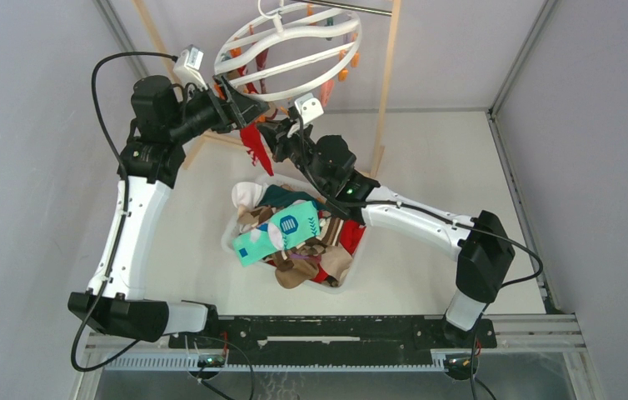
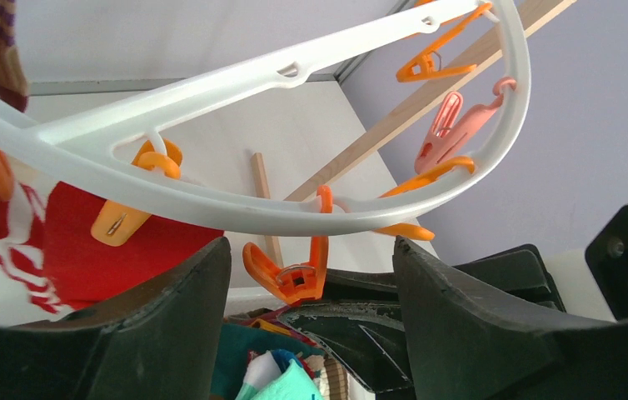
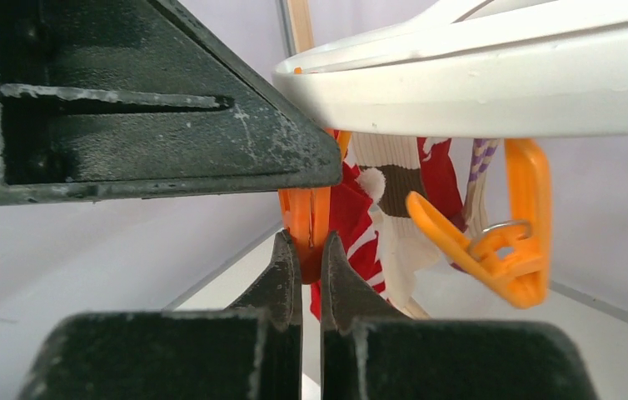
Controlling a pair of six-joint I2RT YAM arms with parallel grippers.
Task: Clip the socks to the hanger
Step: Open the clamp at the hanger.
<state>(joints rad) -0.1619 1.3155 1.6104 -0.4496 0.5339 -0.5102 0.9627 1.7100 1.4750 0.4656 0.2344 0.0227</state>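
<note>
The white ring hanger (image 1: 290, 50) hangs at the back, with orange and pink pegs along its rim. A red sock with white stripes (image 1: 254, 148) hangs from it, and shows in the left wrist view (image 2: 111, 258). My right gripper (image 3: 311, 242) is shut on the lower end of an orange peg (image 3: 309, 218) under the ring (image 3: 494, 92). My left gripper (image 2: 311, 250) is open just below the ring (image 2: 294, 212), its fingers either side of an orange peg (image 2: 294, 271), not touching it. In the top view both grippers, left (image 1: 244, 104) and right (image 1: 271, 127), meet under the ring's near left rim.
A translucent tub (image 1: 229, 242) mid-table holds several socks, with a mint-teal one (image 1: 281, 232) on top. The pale wooden pole frame (image 1: 387, 75) stands behind the hanger. More socks (image 3: 394, 192) hang behind the gripped peg. A free orange peg (image 3: 502, 250) hangs to its right.
</note>
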